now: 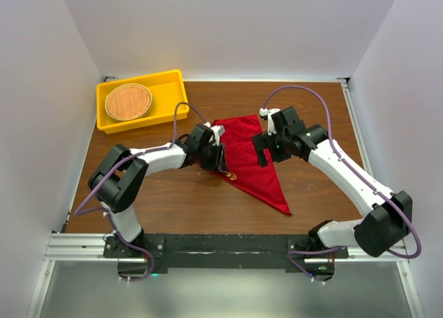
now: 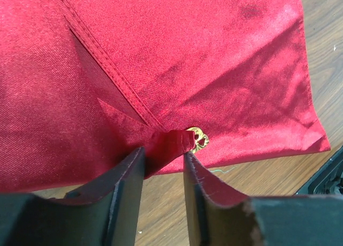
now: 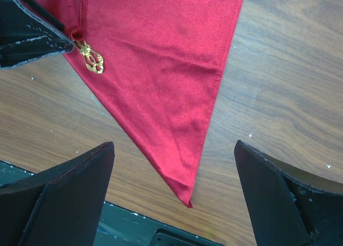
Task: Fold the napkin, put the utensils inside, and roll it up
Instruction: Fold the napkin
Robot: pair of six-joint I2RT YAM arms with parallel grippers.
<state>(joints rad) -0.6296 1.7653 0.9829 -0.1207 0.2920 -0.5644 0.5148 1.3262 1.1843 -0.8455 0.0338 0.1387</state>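
Frankly, we saw little to fear at the upper left of the top view, where the yellow bin holding the round woven mat sat well apart from the work. Near the frame's centre, the left gripper was opening around a bunched fold of the red napkin. Just beside that fold, the ornate end of the gold fork poked out from under the cloth; we could not tell whether the jaws were around the fork too. We judged that if they pulled on cloth alone, the fork could slide out or skew, and the roll would come out loose. The right gripper hung wide open and empty over the napkin's lower point, so nothing pinned that tail, and it might drag or unfold. The two wrists stood close together, so a knock seemed possible. The bare wooden table gave room at lower left and at right, though the napkin's tip lay near the table's bottom edge.
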